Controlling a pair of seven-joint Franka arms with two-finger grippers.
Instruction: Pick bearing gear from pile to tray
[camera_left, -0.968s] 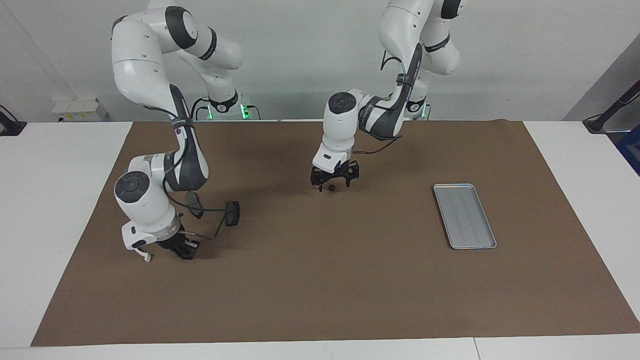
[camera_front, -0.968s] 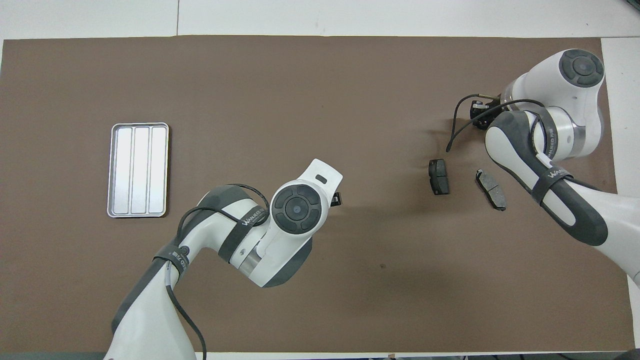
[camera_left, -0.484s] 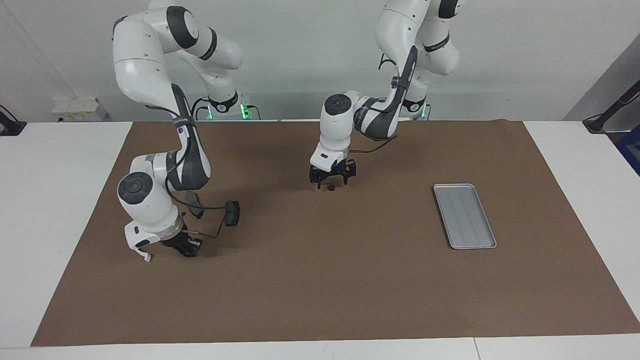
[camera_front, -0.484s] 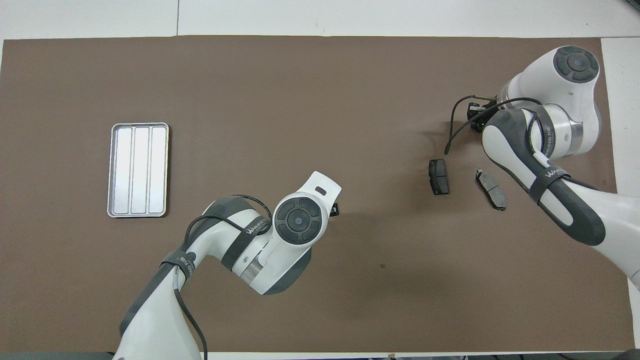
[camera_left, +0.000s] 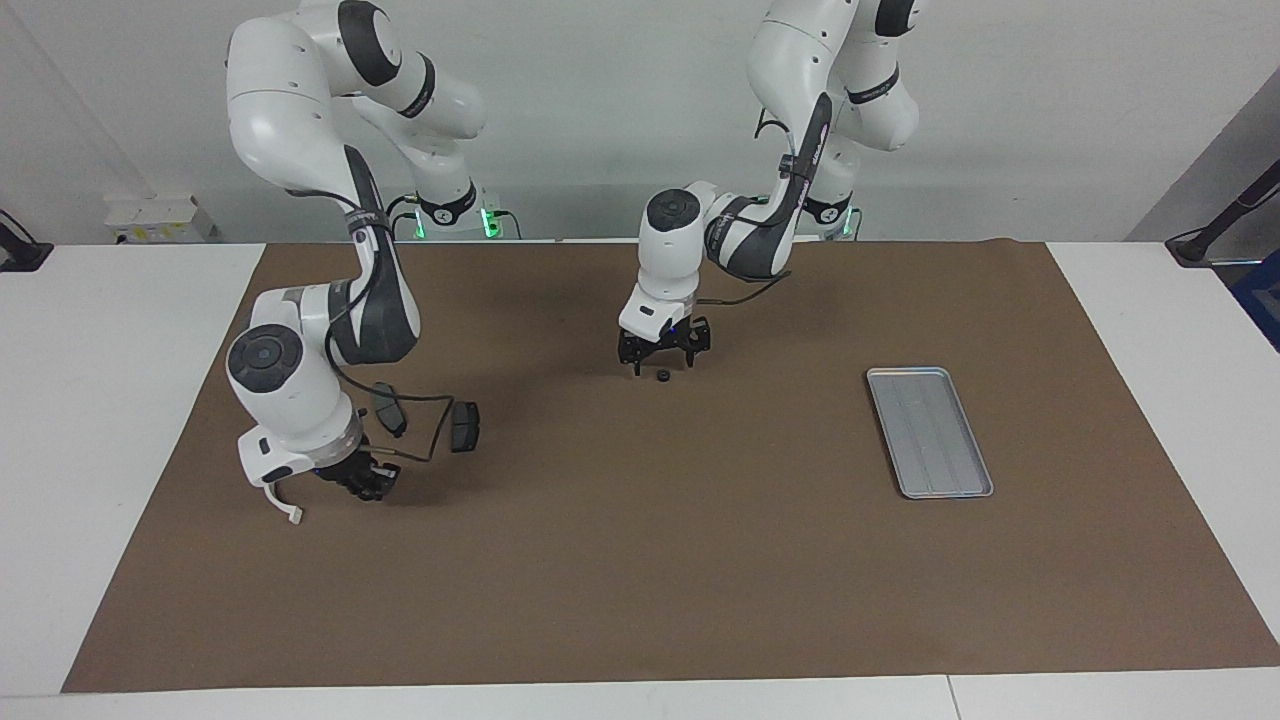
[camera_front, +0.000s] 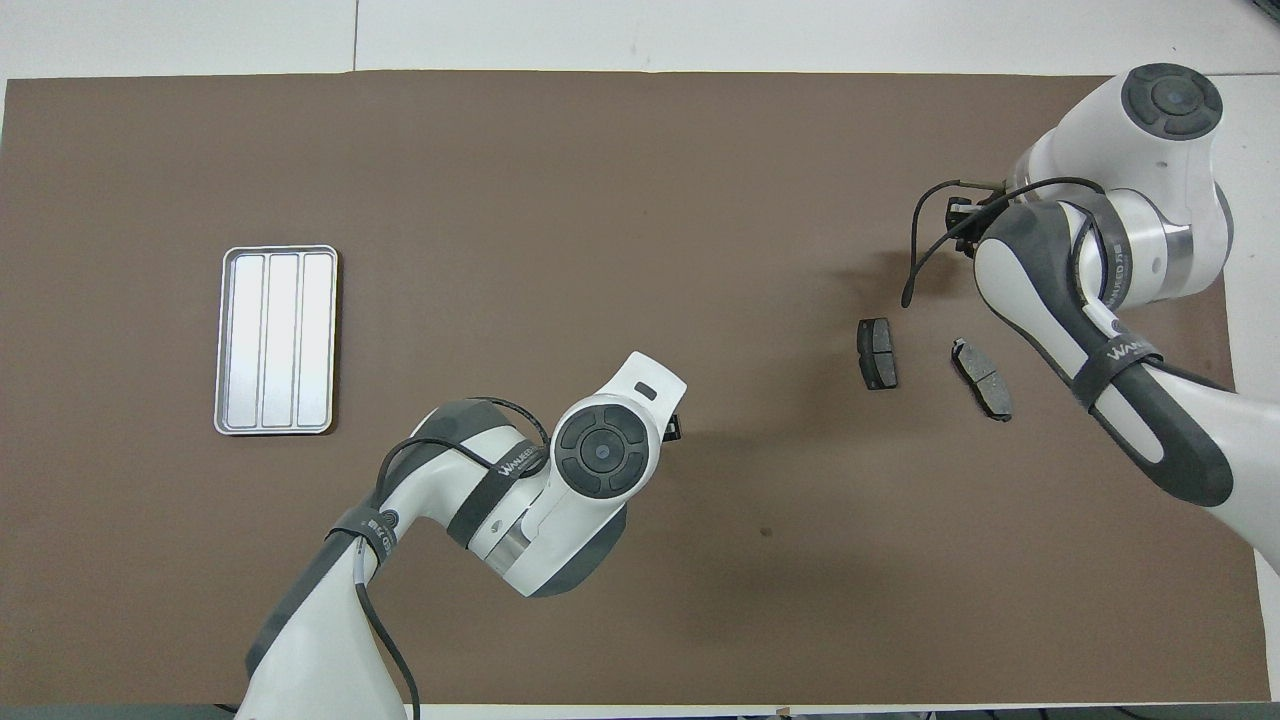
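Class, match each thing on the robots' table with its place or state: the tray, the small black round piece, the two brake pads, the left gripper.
Things:
1. tray
2. small black round piece
3. two brake pads
4. left gripper

Places or states:
A. on the mat, just beneath the left gripper
B. fingers open, pointing down
C. toward the left arm's end of the table
D. toward the right arm's end of the table

Pairs: 1-C, 2-A, 3-D, 4-B
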